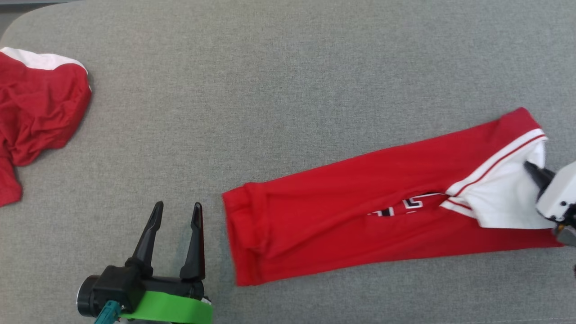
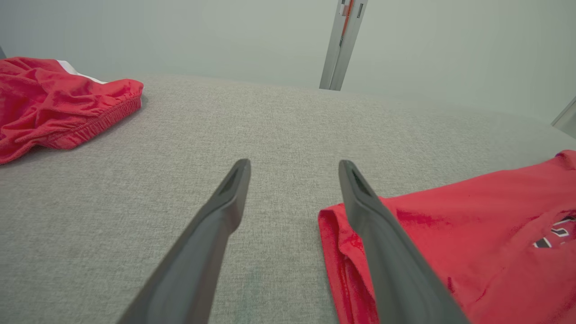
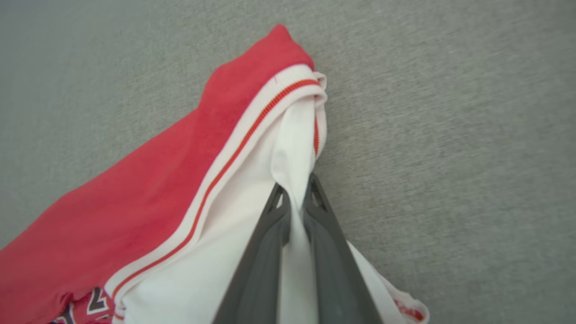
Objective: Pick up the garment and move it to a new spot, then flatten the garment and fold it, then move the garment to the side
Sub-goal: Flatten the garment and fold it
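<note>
Two pincers are at the grey table (image 1: 288, 67), where the folded red garment (image 1: 351, 216) lies. The left pincer (image 1: 177, 208) is wide apart, holding nothing, just beside one end. The right pincer (image 3: 294, 185) is squeezed tight on the garment's white end (image 1: 504, 202). Another red cloth (image 1: 40, 108) lies far left.

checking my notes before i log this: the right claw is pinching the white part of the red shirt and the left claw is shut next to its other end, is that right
Not quite: the left claw is open, spread wide, as the left wrist view shows. The rest holds: the right claw pinches the white part of the red shirt.
</note>
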Controlling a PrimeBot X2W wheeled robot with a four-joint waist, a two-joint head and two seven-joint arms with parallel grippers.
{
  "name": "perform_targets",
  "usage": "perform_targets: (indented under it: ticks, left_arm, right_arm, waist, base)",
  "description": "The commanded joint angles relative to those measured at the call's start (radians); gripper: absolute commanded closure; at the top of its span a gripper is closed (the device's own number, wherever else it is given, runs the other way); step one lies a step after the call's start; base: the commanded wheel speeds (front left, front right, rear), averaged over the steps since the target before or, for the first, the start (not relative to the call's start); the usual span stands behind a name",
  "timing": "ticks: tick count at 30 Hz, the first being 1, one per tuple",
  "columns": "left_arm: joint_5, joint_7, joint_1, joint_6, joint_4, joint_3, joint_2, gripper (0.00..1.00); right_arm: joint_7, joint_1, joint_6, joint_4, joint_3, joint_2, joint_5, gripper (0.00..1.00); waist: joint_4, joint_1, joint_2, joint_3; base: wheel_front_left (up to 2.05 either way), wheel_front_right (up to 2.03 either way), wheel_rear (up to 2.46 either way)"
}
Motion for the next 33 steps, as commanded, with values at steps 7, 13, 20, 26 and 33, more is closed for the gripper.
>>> perform_targets:
  ticks: [7,13,20,26,33]
  left_arm:
    - [0.04,-0.003,0.03,-0.06,0.036,0.051,-0.041,0.0]
    - [0.049,-0.003,0.044,-0.078,0.06,0.073,-0.052,0.0]
    - [0.067,-0.003,0.045,-0.086,0.081,0.047,-0.057,0.0]
    - [0.076,-0.003,0.054,-0.069,0.082,0.056,-0.058,0.0]
    - [0.086,-0.003,0.07,-0.061,0.1,0.077,-0.058,0.0]
  right_arm:
    - [0.038,0.009,-0.001,-0.072,-0.237,-0.151,-0.023,1.0]
    - [0.121,0.018,-0.001,-0.163,-0.243,-0.198,0.017,1.0]
    - [0.148,0.098,-0.001,-0.285,-0.004,-0.079,0.062,1.0]
    - [0.047,0.171,-0.001,-0.273,0.196,0.079,0.045,1.0]
    - [-0.175,0.181,-0.001,-0.123,0.312,0.161,-0.027,1.0]
  waist:
    - [-0.003,0.0,-0.0001,-0.049]
    - [-0.015,0.0,-0.0001,-0.096]
    - [-0.032,0.0,-0.0001,-0.152]
    - [-0.04,0.0,-0.0001,-0.175]
    - [-0.04,0.0,-0.0001,-0.188]
  base:
    - [0.0,0.0,0.0]
    - [0.0,0.0,0.0]
    - [0.0,0.0,0.0]
    - [0.0,0.0,0.0]
    - [0.0,0.0,0.0]
